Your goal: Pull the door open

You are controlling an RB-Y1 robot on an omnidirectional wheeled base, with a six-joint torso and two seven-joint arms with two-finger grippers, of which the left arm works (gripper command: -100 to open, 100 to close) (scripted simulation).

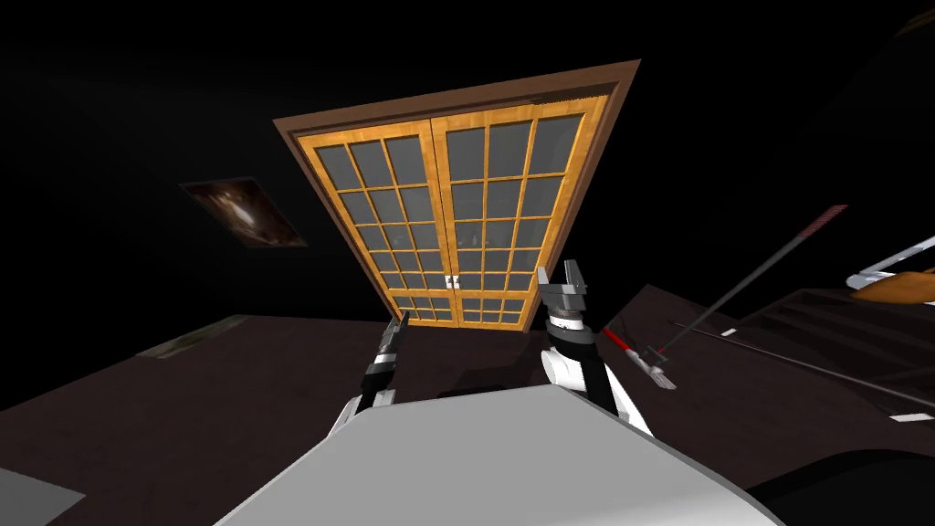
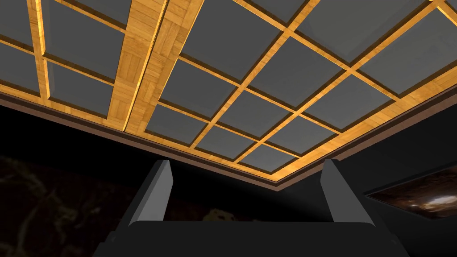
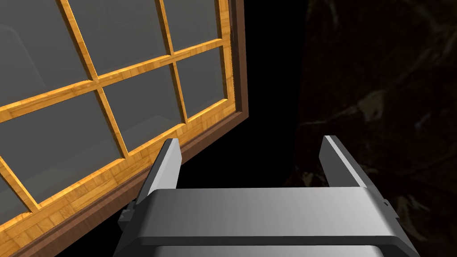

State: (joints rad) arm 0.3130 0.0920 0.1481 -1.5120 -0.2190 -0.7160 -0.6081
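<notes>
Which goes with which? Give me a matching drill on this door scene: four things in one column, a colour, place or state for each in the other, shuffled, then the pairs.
Things
1. double door
2. door handles
3. right gripper
4. wall picture

Descriptions
A. open, nothing between the fingers
B. small and white, where the two leaves meet
C. orange wood bars around grey panes
D. dark, on the wall to the left of the door

Pairs: 1-C, 2-B, 3-A, 4-D.
</notes>
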